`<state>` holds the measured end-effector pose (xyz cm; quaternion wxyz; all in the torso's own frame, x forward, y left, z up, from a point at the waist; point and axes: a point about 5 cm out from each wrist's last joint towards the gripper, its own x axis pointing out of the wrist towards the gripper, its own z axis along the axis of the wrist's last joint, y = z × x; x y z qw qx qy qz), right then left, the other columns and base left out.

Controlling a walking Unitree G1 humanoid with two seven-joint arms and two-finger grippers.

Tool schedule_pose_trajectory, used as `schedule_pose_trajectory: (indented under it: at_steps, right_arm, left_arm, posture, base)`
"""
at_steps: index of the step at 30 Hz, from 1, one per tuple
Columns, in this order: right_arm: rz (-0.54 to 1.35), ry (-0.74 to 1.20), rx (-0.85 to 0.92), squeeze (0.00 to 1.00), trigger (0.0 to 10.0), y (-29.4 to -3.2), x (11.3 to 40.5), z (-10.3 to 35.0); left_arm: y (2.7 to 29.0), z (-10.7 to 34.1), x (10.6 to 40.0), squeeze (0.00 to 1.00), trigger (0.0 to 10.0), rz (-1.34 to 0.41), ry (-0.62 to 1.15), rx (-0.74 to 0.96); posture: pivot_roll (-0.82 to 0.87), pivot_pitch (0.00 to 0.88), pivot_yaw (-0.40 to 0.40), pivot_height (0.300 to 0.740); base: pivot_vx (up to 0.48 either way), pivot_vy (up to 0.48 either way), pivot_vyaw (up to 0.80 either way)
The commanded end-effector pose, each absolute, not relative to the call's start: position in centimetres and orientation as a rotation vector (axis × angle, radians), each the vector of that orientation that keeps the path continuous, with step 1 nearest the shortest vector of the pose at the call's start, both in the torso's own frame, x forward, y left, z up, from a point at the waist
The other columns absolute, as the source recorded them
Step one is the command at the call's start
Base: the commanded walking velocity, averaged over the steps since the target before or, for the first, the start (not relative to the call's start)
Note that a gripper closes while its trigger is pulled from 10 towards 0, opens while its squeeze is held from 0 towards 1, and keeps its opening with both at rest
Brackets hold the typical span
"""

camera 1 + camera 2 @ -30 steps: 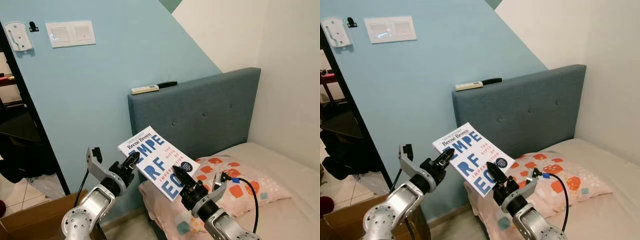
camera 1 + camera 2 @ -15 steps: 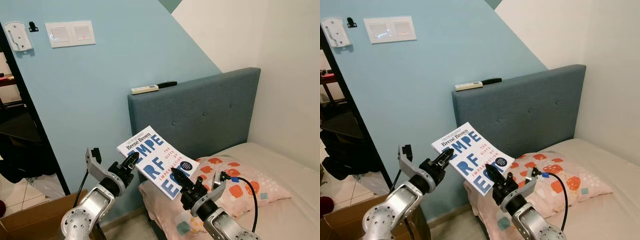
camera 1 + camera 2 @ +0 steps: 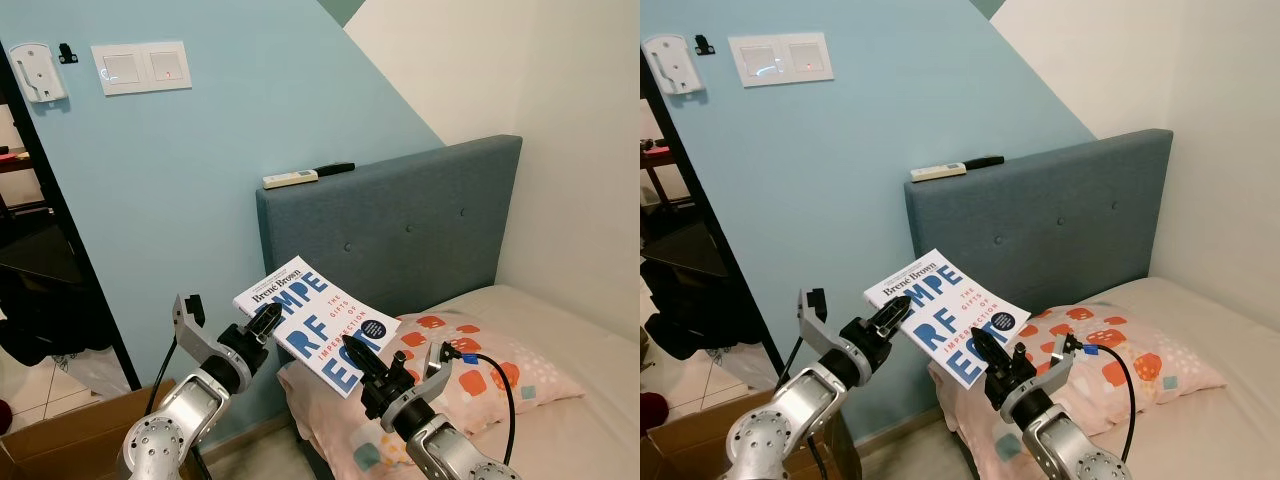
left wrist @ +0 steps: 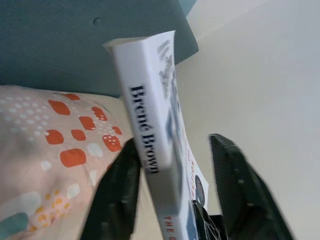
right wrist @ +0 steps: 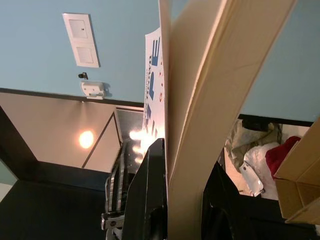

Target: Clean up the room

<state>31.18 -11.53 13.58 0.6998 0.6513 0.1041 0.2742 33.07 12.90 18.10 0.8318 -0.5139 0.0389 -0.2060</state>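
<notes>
Light blue painted wall [image 3: 230, 110] stands beyond both hands, carrying a white double switch plate [image 3: 140, 67] high above the left hand. A grey-blue upholstered headboard [image 3: 400, 225] rises behind the hands, and a cream mattress [image 3: 570, 420] lies beyond the right hand, toward the robot's right. A peach pillow with orange and white dots [image 3: 470, 375] rests at the head of the mattress, directly behind the right hand. A brown cardboard box [image 3: 60, 435] sits low on the floor beside the left arm.

The white paperback book with large blue letters [image 3: 315, 325] is held in the air between the two hands, tilted, in front of the headboard and above the near edge of the pillow. The left hand [image 3: 262, 322] is open around the book's upper left corner; in the left wrist view one black finger [image 4: 117, 192] lies on each side of the spine. The right hand [image 3: 358, 358] is closed on the book's lower right edge; in the right wrist view its fingers [image 5: 150, 195] clamp the cream page block.

A white remote control [image 3: 290, 179] and a slim black object [image 3: 333, 169] lie end to end on top of the headboard, well above both hands.
</notes>
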Motion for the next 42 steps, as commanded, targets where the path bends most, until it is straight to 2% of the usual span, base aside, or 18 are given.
schedule_pose_trajectory:
  at_steps: [1, 8, 9, 10, 15, 19, 20, 21, 22, 23, 24, 25, 26, 27, 28, 31, 36, 42]
  right_arm:
    - [0.633, 0.212, 1.452, 0.00, 0.0, -11.3, 31.3, 14.2]
    - [0.609, 0.202, 1.406, 0.00, 0.0, -11.6, 31.4, 14.0]
    - [0.582, 0.188, 1.360, 0.00, 0.0, -12.0, 31.5, 13.9]
    - [0.565, 0.176, 1.328, 0.00, 0.0, -12.2, 31.6, 13.8]
    - [0.352, 0.096, 1.211, 0.00, 0.0, -15.2, 32.7, 13.2]
    - [0.302, 0.061, 1.138, 0.00, 0.0, -16.8, 32.8, 13.3]
    - [0.317, 0.065, 1.062, 0.00, 2.1, -17.1, 32.6, 13.4]
    - [0.330, 0.071, 1.010, 0.00, 2.1, -17.2, 32.5, 13.4]
    - [0.367, 0.094, 0.864, 0.00, 4.7, -17.0, 32.1, 13.4]
    - [0.393, 0.110, 0.765, 0.00, 4.7, -16.7, 31.8, 13.2]
    - [0.393, 0.110, 0.765, 0.00, 4.7, -16.7, 31.8, 13.2]
    - [0.417, 0.126, 0.632, 0.00, 10.0, -16.4, 31.4, 13.0]
    - [0.433, 0.136, 0.536, 0.00, 10.0, -16.1, 31.0, 12.6]
    - [0.433, 0.136, 0.536, 0.00, 10.0, -16.1, 31.0, 12.6]
    - [0.434, 0.139, 0.409, 0.00, 10.0, -15.7, 30.3, 11.9]
    - [0.427, 0.162, 0.255, 0.00, 10.0, -15.4, 29.5, 10.6]
    - [0.384, 0.152, 0.115, 0.00, 10.0, -15.0, 28.6, 9.1]
    - [0.302, 0.124, 0.032, 0.00, 10.0, -15.0, 27.1, 7.5]
  left_arm:
    - [13.6, 17.9, 32.8, 1.00, 10.0, -0.422, 0.071, -1.071]
    - [13.8, 17.5, 32.6, 1.00, 10.0, -0.408, 0.089, -1.026]
    - [14.2, 17.1, 32.5, 0.15, 10.0, -0.387, 0.094, -1.004]
    - [14.4, 16.9, 32.4, 0.00, 10.0, -0.373, 0.098, -0.990]
    - [16.1, 15.1, 30.8, 0.00, 10.0, -0.327, 0.135, -0.923]
    - [16.9, 13.7, 29.5, 0.00, 10.0, -0.298, 0.170, -0.861]
    - [17.3, 13.0, 28.9, 0.00, 10.0, -0.280, 0.190, -0.800]
    - [17.6, 12.5, 28.5, 0.00, 10.0, -0.270, 0.202, -0.758]
    - [17.9, 12.0, 28.2, 0.00, 10.0, -0.234, 0.214, -0.693]
    - [18.1, 11.6, 28.0, 0.00, 10.0, -0.210, 0.220, -0.650]
    - [18.1, 11.6, 28.0, 0.00, 10.0, -0.210, 0.220, -0.650]
    - [18.3, 11.2, 27.9, 0.00, 10.0, -0.178, 0.227, -0.542]
    - [18.4, 10.8, 27.7, 0.00, 10.0, -0.159, 0.232, -0.440]
    - [18.4, 10.8, 27.7, 0.00, 10.0, -0.159, 0.232, -0.440]
    - [18.3, 10.0, 27.5, 0.00, 10.0, -0.111, 0.250, -0.291]
    - [17.9, 9.3, 27.4, 0.00, 10.0, -0.065, 0.274, -0.213]
    - [17.0, 8.5, 26.9, 0.00, 10.0, -0.062, 0.279, -0.044]
    - [16.0, 7.0, 25.5, 0.00, 10.0, -0.081, 0.295, 0.007]
  posture:
    - [-0.01, 0.044, 0.087, 0.740]
    - [-0.01, 0.038, 0.087, 0.740]
    - [-0.01, 0.036, 0.092, 0.740]
    - [-0.01, 0.036, 0.092, 0.740]
    - [-0.01, 0.035, 0.087, 0.740]
    - [-0.01, 0.032, 0.080, 0.740]
    - [-0.01, 0.031, 0.079, 0.740]
    - [-0.01, 0.031, 0.078, 0.740]
    - [-0.02, 0.032, 0.077, 0.740]
    - [-0.02, 0.032, 0.077, 0.740]
    - [-0.02, 0.032, 0.077, 0.740]
    - [-0.02, 0.031, 0.071, 0.740]
    - [-0.02, 0.031, 0.069, 0.740]
    - [-0.02, 0.031, 0.069, 0.740]
    - [-0.03, 0.024, 0.055, 0.740]
    - [-0.03, 0.018, 0.047, 0.740]
    - [-0.03, 0.010, 0.040, 0.740]
    - [-0.04, 0.003, 0.039, 0.740]
  base:
    - [0.000, 0.000, 0.00]
    - [0.000, 0.000, 0.00]
    - [0.000, 0.000, 0.00]
    - [0.000, 0.000, 0.00]
    - [0.000, 0.000, 0.00]
    - [0.000, 0.000, 0.00]
    - [0.000, 0.000, 0.00]
    - [0.000, 0.000, 0.00]
    - [0.000, 0.000, 0.00]
    - [0.000, 0.000, 0.00]
    - [0.000, 0.000, 0.00]
    - [0.000, 0.000, 0.00]
    - [0.000, 0.000, 0.00]
    - [0.000, 0.000, 0.00]
    - [0.000, 0.000, 0.00]
    - [0.000, 0.000, 0.00]
    - [0.000, 0.000, 0.00]
    - [0.000, 0.000, 0.00]
